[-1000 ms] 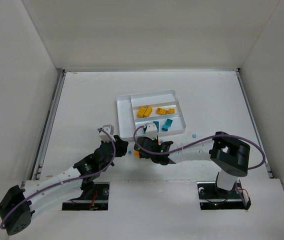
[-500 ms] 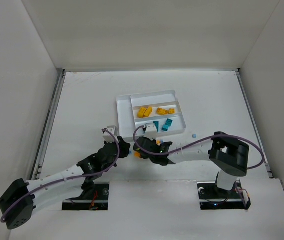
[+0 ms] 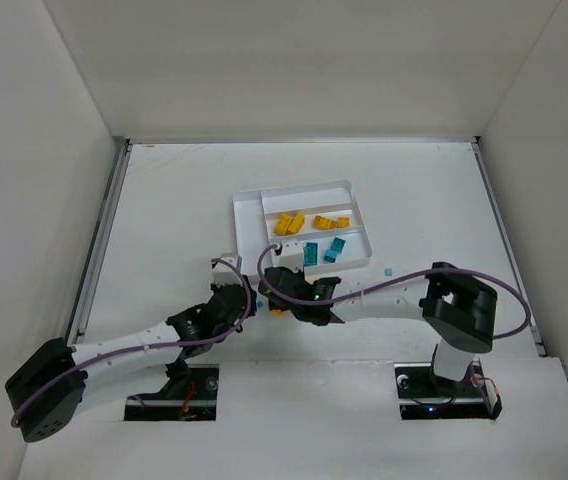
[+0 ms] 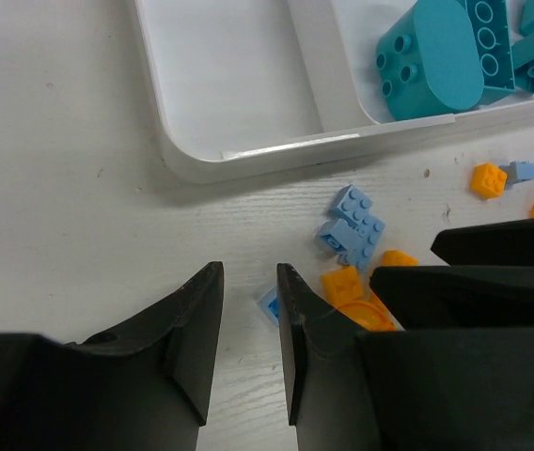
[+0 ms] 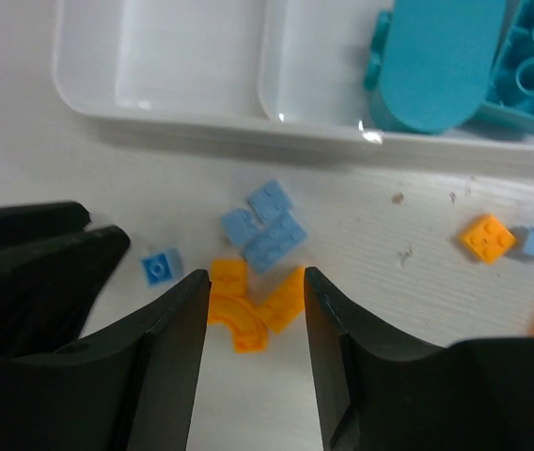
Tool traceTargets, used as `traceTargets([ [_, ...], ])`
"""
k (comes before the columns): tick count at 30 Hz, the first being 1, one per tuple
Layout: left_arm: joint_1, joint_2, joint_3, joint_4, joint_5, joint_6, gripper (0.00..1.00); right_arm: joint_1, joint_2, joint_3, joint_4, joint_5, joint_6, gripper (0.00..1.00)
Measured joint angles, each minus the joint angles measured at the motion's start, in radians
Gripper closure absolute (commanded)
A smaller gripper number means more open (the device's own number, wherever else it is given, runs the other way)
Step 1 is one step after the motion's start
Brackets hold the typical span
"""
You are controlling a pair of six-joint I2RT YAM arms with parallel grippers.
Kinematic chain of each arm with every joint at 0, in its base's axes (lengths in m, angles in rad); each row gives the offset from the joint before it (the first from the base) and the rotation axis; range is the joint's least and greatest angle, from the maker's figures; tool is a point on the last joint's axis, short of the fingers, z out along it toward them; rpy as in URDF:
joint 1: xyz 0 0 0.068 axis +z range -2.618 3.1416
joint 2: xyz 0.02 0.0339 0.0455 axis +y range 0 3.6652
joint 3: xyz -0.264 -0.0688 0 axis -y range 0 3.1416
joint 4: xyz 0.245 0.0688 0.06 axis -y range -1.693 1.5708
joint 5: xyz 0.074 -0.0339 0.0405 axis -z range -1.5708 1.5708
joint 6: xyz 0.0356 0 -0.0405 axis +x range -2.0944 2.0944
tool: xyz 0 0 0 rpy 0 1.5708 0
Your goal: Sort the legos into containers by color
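On the white table (image 3: 164, 200) the white tray (image 3: 249, 225) is the fixed mark. Both arms reach in low toward its near-left corner, because that is where the unsorted legos lie. The right gripper (image 5: 256, 277) hangs just off the tray's near wall with its jaws apart, straddling the orange pieces (image 5: 239, 315) — set for a pinch, I judge, though nothing is clamped. The left gripper (image 4: 248, 274) sits beside it, a little closer to that corner, its jaws parted only narrowly and holding nothing. It is likely kept there so as not to crowd the other's pick. Inside the tray, the teal bricks (image 3: 322, 251) lie in the section nearest the arms and the yellow bricks (image 3: 289, 223) in the one behind it, so those colours have their places. Outside the near wall, the light-blue plates (image 5: 267, 230) lie between the wall and the orange cluster. A single small blue brick (image 5: 159, 268) rests just off the left gripper's tips — probably the hardest piece to grasp.
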Motion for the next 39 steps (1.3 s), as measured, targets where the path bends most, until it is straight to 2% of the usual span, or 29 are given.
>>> traceTargets([
  [7,0.023,-0.075,0.000,-0.016,-0.008,-0.006,0.74,-0.024,0.074,0.047,0.043,-0.020,-0.042,0.54],
  [18,0.047,-0.090,0.000,-0.033,-0.002,-0.013,0.74,-0.044,0.125,0.054,0.071,-0.039,-0.049,0.75],
  [22,0.046,-0.091,0.000,-0.047,0.009,-0.018,0.70,-0.044,0.125,0.051,0.083,-0.038,-0.042,0.81],
  [27,0.026,-0.092,0.000,-0.071,0.032,-0.027,0.64,-0.043,0.096,0.011,0.098,-0.025,-0.037,0.81],
  [39,-0.032,0.016,0.005,-0.076,0.048,-0.038,0.64,-0.062,-0.127,-0.058,0.100,-0.007,-0.050,0.82],
])
